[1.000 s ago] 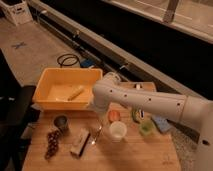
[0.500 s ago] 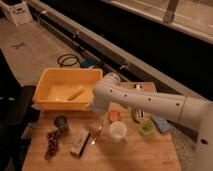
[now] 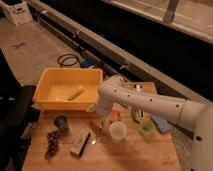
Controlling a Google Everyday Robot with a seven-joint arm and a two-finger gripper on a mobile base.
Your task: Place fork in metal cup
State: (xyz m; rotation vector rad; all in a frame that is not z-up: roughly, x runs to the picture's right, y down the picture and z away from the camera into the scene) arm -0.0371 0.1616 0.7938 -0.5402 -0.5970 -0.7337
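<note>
The white arm reaches from the right side over the wooden table. At its end the gripper hangs low above the table, just in front of the yellow tub. Its fingers are spread wide and hold nothing.

The fork lies flat on the wood, just in front of the gripper on the camera's side. It does not touch the gripper. Its handle points back toward the gripper.

The metal cup stands upright to the left of the gripper, near it, and close to the front wall of the tub. Nothing can be seen inside it.

To the right of the gripper, near it, a small orange cup stands. In front of that is a whitish plastic cup, just beside the fork. Left of the fork lies a flat packet, and farther left, in front of the metal cup, a bunch of dark grapes. Inside the tub, behind the gripper, lies one pale long thing. Further right, under the arm, are some green and blue objects, which I cannot identify.
</note>
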